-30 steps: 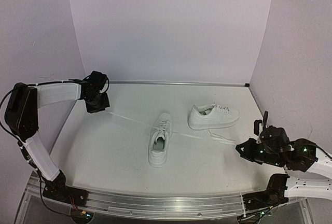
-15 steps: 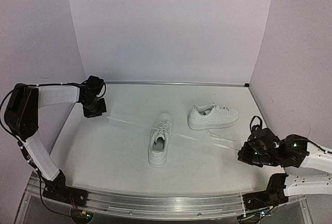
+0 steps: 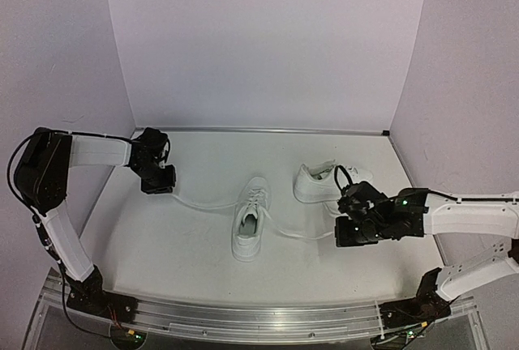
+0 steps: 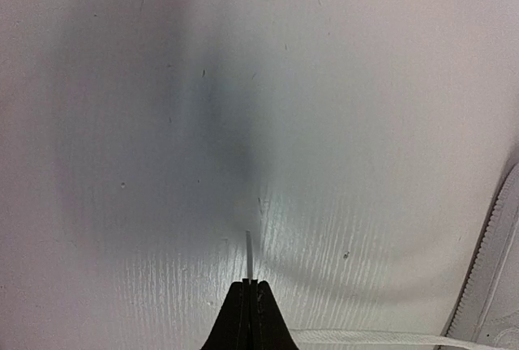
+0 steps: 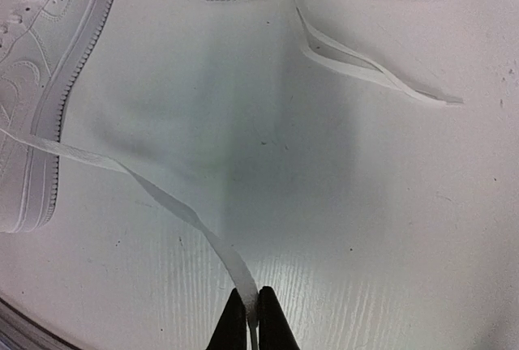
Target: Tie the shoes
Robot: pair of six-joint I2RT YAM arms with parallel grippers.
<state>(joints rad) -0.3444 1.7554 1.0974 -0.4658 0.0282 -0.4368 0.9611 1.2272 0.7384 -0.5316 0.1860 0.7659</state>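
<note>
On the table (image 3: pixel 162 245), both white shoes (image 3: pixel 250 220) lie with long laces (image 5: pixel 195 219) trailing.

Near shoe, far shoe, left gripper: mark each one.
near shoe (image 3: pixel 249 225), top view, at the foot opening.
far shoe (image 3: pixel 312 188), top view, on its left side wall.
left gripper (image 4: pixel 250 289), left wrist view, between fingertips shut on lace (image 4: pixel 248 246).

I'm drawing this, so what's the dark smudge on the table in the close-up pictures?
Left wrist view: a soft shadow on the table ahead of the left tool, with shiny glare nearer it. Right wrist view: the same dim shadow beyond the right tool and its lace. Top view: even light, only faint shadows.
</note>
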